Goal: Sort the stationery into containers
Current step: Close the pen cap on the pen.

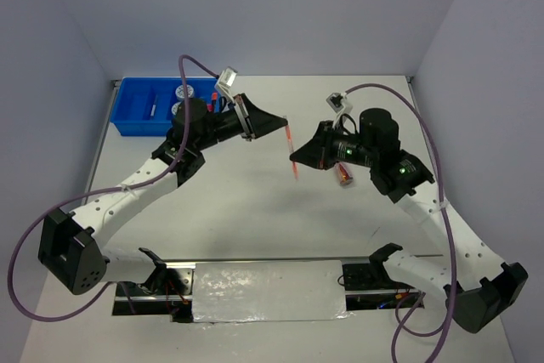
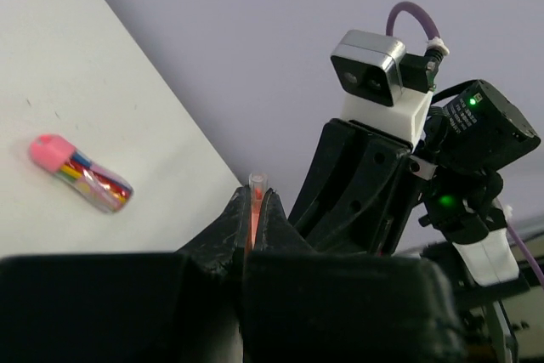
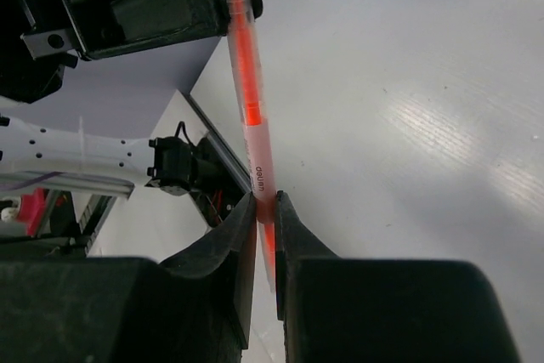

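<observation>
A thin orange pen (image 1: 291, 154) hangs in the air over the middle of the table, held at both ends. My left gripper (image 1: 285, 125) is shut on its upper end (image 2: 255, 183). Lower down, my right gripper (image 3: 265, 207) is shut on the pen's clear barrel (image 3: 246, 74). A pink-capped tube (image 2: 81, 173) lies on the table, near my right wrist in the top view (image 1: 342, 174). The blue tray (image 1: 134, 116) stands at the back left with two blue-white discs (image 1: 184, 92) and other items in it; my left arm hides part of it.
The right arm's wrist and camera (image 2: 374, 74) fill the right of the left wrist view. A metal rail with a foil-covered plate (image 1: 268, 289) runs along the near edge between the arm bases. Grey walls close in the table on three sides.
</observation>
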